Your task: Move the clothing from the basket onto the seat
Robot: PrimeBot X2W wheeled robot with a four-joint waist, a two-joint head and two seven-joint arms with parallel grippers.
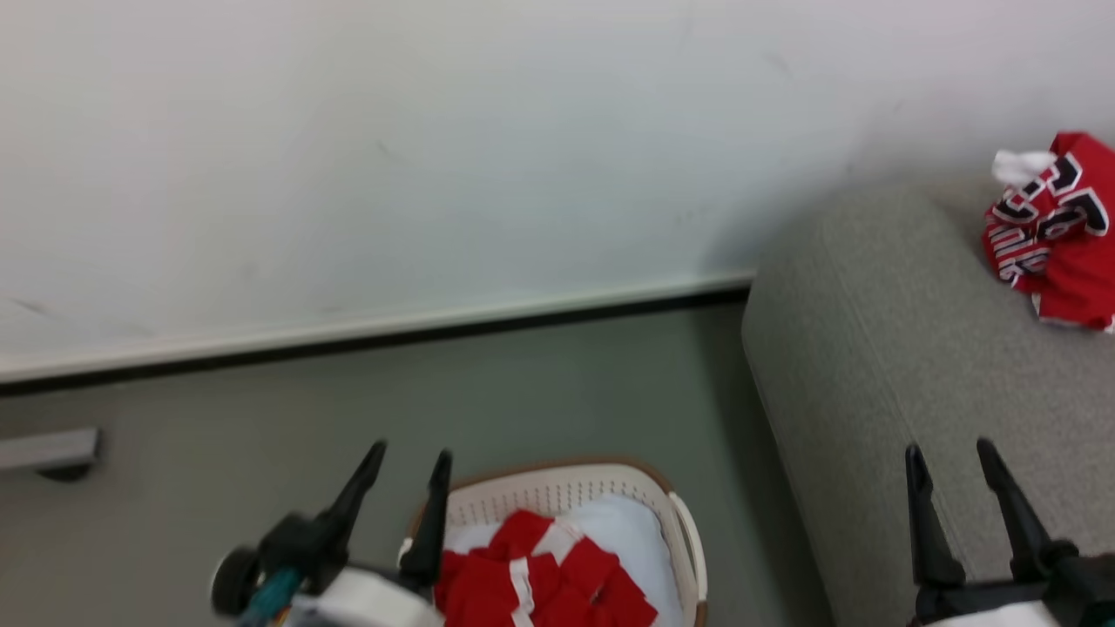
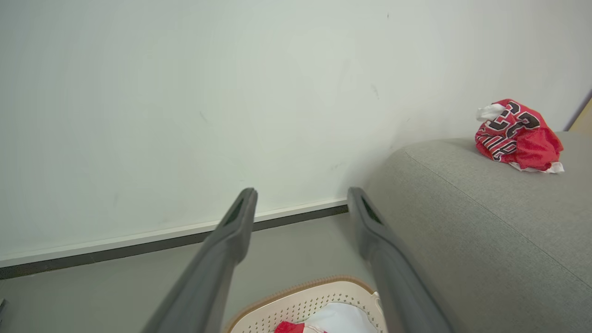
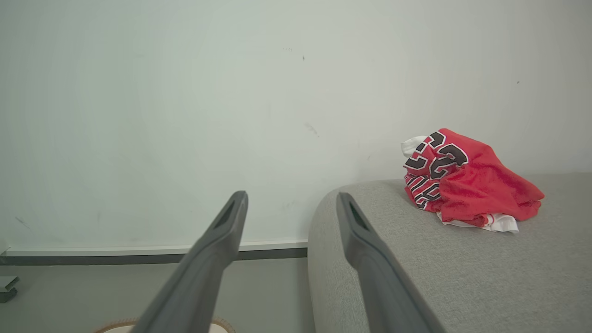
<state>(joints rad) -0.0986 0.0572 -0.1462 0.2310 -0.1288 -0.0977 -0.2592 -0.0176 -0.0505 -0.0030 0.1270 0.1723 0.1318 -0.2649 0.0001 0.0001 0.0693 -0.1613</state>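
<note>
One piece is across: the red jersey with black-and-white numbers lies crumpled on the grey sofa, up near its back edge by the wall, with a scrap of white showing at its top. One piece is left, as far as I can see: a red garment with white stripes sits bunched in the laundry basket, on top of a plain white cloth that I judge is not mine to move. The basket stands on the floor just beside the sofa's rounded end, with a strip of floor between them. Whether more red lies under the striped piece I cannot tell, since the basket's near half is cut off

My left jaws stand spread and empty, their two dark fingers above the basket's left rim and clear of the cloth. My right jaws are spread and empty too, their fingers over the sofa's near edge, well apart from the jersey

So I put the task at about halfway. What is left, by my reckoning, is to take up the striped garment without dragging the white cloth along, carry it over the sofa's end and let it go on the cushion
</note>
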